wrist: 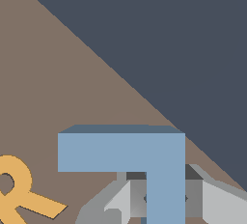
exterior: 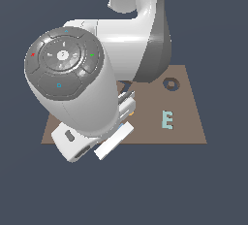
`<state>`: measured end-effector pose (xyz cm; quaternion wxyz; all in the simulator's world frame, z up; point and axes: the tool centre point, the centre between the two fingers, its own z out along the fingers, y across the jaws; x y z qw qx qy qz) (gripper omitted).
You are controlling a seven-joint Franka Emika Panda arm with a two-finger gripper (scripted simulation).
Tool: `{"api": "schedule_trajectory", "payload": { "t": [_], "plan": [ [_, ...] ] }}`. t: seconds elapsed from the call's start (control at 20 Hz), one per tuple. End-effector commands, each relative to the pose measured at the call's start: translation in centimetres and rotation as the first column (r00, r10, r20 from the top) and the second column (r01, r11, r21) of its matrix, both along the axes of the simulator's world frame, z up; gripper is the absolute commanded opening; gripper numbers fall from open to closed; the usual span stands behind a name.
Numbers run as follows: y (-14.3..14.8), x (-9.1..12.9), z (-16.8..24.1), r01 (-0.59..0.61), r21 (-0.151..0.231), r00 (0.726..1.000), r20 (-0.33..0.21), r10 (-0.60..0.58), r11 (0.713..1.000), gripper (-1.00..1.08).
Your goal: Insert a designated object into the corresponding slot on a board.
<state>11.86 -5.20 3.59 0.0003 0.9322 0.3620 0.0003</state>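
In the exterior view one white Franka arm point(exterior: 97, 69) fills most of the frame, its round grey end cap with small coloured marks turned toward the camera, and it hangs over one flat brown board point(exterior: 193, 127) that lies on a plain dark blue-grey ground. Two letter shapes can be counted on the bare part of the board here: one pale teal E point(exterior: 167, 120) toward the exterior view's right, and one dark round O ring point(exterior: 170, 84) beyond it near the far edge. A short dark angular mark point(exterior: 127, 87) shows just beside the arm's body, mostly hidden, so whether it is the L-shaped slot cannot be told for certain. The gripper point(exterior: 127, 106) is low over the board under the arm, largely covered by the wrist; a sliver of orange shows beside it, and only a bit of the blue block itself can be made out from this side. In the wrist view one light-blue L-shaped block point(wrist: 144, 158) sits close to the camera, one bar running across and the other bar running down between two grey-white fingers point(wrist: 120, 201), which stand one on either side of that bar and pinch it. The block is held over the brown board point(wrist: 58, 88), whose straight edge cuts diagonally across the picture against the dark ground. One orange R point(wrist: 19, 189) lies flat on the board beside the block, apart from it and partly cut off by the frame.
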Motion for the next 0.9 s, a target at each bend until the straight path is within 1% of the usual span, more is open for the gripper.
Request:
{"api": "schedule_trajectory", "payload": {
  "t": [0.0,0.1,0.2,0.3,0.4,0.5,0.6,0.7,0.85],
  "plan": [
    [1.2,-0.3,0.1,-0.121,0.000,0.993,0.001,0.121,0.993,-1.00],
    [2.2,-0.7,0.1,-0.215,0.000,0.977,0.001,0.215,0.977,-1.00],
    [3.1,-1.2,0.1,-0.308,0.000,0.951,0.001,0.308,0.951,-1.00],
    [3.9,-1.8,0.2,-0.398,-0.001,0.917,0.001,0.398,0.917,-1.00],
    [4.7,-2.5,0.2,-0.484,-0.001,0.875,0.001,0.484,0.875,-1.00],
    [5.5,-3.2,0.2,-0.566,-0.001,0.824,0.001,0.566,0.824,-1.00],
    [6.1,-4.0,0.2,-0.643,-0.001,0.766,0.001,0.643,0.766,-1.00],
    [6.7,-4.9,0.3,-0.713,-0.001,0.701,0.001,0.713,0.701,-1.00],
    [7.4,-6.3,0.3,-0.805,-0.001,0.594,0.001,0.805,0.594,-1.00]
  ]
}}
